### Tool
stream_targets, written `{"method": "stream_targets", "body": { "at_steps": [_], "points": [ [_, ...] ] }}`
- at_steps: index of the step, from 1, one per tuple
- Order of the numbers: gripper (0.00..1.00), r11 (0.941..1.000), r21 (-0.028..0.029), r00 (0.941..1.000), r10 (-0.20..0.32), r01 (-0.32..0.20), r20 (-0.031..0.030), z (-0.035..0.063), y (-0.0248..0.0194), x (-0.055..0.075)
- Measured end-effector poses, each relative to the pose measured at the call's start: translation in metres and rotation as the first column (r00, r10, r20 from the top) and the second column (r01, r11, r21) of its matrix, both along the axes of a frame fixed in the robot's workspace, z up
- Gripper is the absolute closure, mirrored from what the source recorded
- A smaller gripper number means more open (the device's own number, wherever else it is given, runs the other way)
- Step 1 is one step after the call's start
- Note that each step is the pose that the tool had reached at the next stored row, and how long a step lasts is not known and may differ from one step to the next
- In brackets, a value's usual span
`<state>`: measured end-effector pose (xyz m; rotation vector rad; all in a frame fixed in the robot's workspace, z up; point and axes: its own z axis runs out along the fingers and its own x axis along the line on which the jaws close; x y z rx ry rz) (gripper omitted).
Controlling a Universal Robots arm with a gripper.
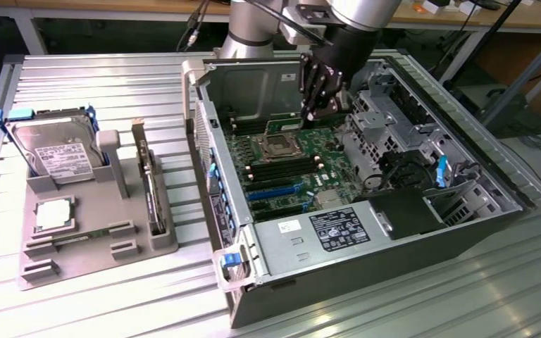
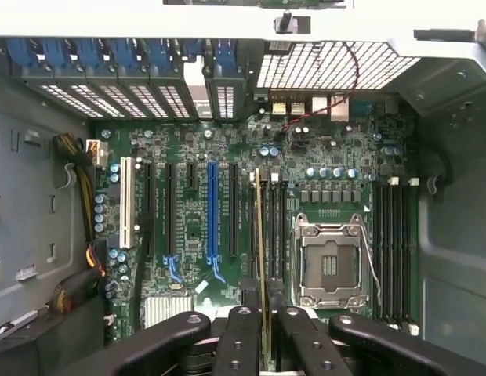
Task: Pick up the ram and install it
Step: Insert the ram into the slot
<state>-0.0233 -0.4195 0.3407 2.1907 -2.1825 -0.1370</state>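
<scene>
exterior view: the claw (image 1: 320, 105) hangs inside the open computer case (image 1: 251, 232), its tips pointing down at the motherboard (image 1: 299, 179). the cpu socket (image 1: 278, 146) lies below the claw and a little toward the exterior view's left of it. the grey tray (image 1: 26, 271) with the hard drive (image 1: 59, 151) sits well away from the claw, outside the case.

wrist view: the claw (image 2: 263, 317) is clamped on the ram (image 2: 261, 227), with the dark fingers (image 2: 244, 317) pressing on its two flat faces. the stick is seen edge-on, running straight out ahead of the claw. it hangs over the bank of memory slots (image 2: 273, 235) directly under the claw, with the cpu socket (image 2: 329, 262) just to one side. whether its lower edge touches a slot yet i cannot tell.

what could go wrong, as i judge it:
- the slots under the claw sit close together. a small sideways offset or twist could land the ram on the ridge between two slots, and pressing then would bend the stick or stress the board.
- the hold looks to be near one end, so the far end may dip or swing and seat unevenly.
- if the slot's end latches are closed, or the notch is the wrong way round, the ram would jam instead of dropping in.
- drifting toward the socket side risks a knock on its lever or open contacts.
</scene>
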Motion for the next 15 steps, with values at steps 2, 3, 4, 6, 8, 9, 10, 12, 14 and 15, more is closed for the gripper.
{"method": "stream_targets", "body": {
  "at_steps": [2,3,4,6,8,9,10,12,14,15],
  "points": [
    [0.85,1.0,-0.0002,1.0,0.0,0.0,-0.0001,-0.0064,0.0,0.0],
    [0.85,1.0,-0.0001,1.0,0.0,0.0,0.0,-0.0084,0.0,0.0],
    [0.85,1.0,-0.0001,1.0,0.0,0.0,0.0,-0.0106,0.0,0.0],
    [0.85,1.0,-0.0001,1.0,0.0,0.0,0.0,-0.015,0.0,0.0],
    [0.85,1.0,0.0,1.0,0.0,0.0,0.0,-0.0221,0.0,0.0],
    [0.85,1.0,-0.0001,1.0,0.0,0.0,0.0,-0.0237,0.0,0.0],
    [0.85,1.0,-0.0003,1.0,0.0,0.0,0.0,-0.0237,0.0,0.0],
    [0.85,1.0,-0.0002,1.0,0.0,0.0,0.0,-0.0237,0.0,0.0],
    [0.85,1.0,-0.0002,1.0,0.0,0.0,0.0,-0.0237,0.0,0.0],
    [0.85,1.0,-0.0002,1.0,0.0,0.0,0.0,-0.0237,0.0,0.0]
  ]
}}
